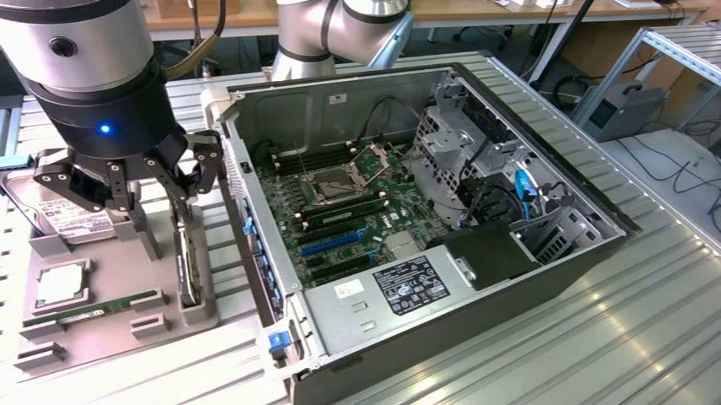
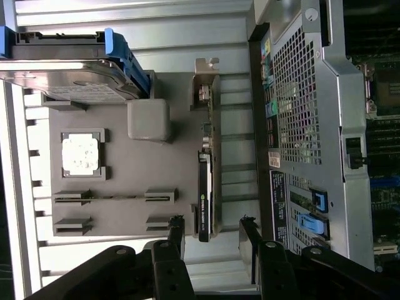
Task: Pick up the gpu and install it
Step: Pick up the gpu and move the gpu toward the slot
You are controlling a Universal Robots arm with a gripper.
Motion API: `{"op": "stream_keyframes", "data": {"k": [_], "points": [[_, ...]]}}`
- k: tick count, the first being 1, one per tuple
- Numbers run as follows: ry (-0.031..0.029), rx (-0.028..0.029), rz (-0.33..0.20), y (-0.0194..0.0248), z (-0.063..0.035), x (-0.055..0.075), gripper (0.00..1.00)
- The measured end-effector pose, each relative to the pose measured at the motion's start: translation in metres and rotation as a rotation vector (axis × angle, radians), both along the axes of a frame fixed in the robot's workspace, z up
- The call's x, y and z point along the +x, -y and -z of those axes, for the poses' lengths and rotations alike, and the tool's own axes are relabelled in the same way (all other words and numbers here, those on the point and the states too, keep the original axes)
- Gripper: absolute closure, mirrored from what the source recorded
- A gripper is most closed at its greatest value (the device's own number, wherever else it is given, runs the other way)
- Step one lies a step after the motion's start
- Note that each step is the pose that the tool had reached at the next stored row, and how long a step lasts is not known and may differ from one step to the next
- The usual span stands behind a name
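The gpu [image 1: 192, 263] stands on edge in a slot at the side of the grey parts holder [image 1: 107, 333] nearest the computer case; it is a thin dark card with a silver bracket at one end. My gripper [image 1: 141, 192] hangs open just above the holder, over the card's end away from the bracket. In the wrist view the gpu [image 2: 207, 169] runs as a narrow blade, and one end of it lies between my spread fingertips [image 2: 177, 226]. Nothing is held. The open computer case [image 1: 512, 148] shows its motherboard with blue expansion slots [image 1: 333, 240].
On the holder [image 2: 137, 172] lie a hard drive [image 2: 69, 80], a processor chip [image 2: 81, 154] and a green memory stick [image 2: 112, 198]. The case's perforated rear panel [image 2: 306, 119] stands close beside the gpu. A drive cage [image 1: 457, 148] and cables fill the case's far side.
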State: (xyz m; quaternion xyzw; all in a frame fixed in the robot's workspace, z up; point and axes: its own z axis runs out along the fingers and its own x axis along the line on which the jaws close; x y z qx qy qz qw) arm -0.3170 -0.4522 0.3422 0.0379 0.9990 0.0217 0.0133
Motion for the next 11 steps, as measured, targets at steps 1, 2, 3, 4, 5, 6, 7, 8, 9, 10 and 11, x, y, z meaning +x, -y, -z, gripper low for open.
{"op": "stream_keyframes", "data": {"k": [1, 2, 3, 4, 5, 6, 7, 8, 9, 10, 11], "points": [[0.0000, 0.0000, 0.000, 0.0000, 0.0005, 0.0002, 0.52], [-0.0001, -0.0001, 0.000, 0.0000, 0.0009, 0.0004, 0.52], [0.0000, -0.0001, 0.000, -0.0001, 0.0013, 0.0005, 0.52], [-0.0001, -0.0001, 0.000, -0.0001, 0.0016, 0.0006, 0.52], [0.0000, -0.0001, 0.000, -0.0002, 0.0020, 0.0007, 0.52], [0.0001, -0.0001, 0.000, -0.0002, 0.0025, 0.0009, 0.52], [0.0001, 0.0000, 0.000, -0.0003, 0.0029, 0.0011, 0.52], [0.0001, 0.0000, 0.000, -0.0003, 0.0033, 0.0013, 0.52], [0.0001, 0.0000, 0.000, -0.0004, 0.0036, 0.0015, 0.52], [0.0002, 0.0001, 0.000, -0.0004, 0.0040, 0.0017, 0.52], [0.0001, 0.0000, 0.000, -0.0005, 0.0044, 0.0019, 0.52]]}}
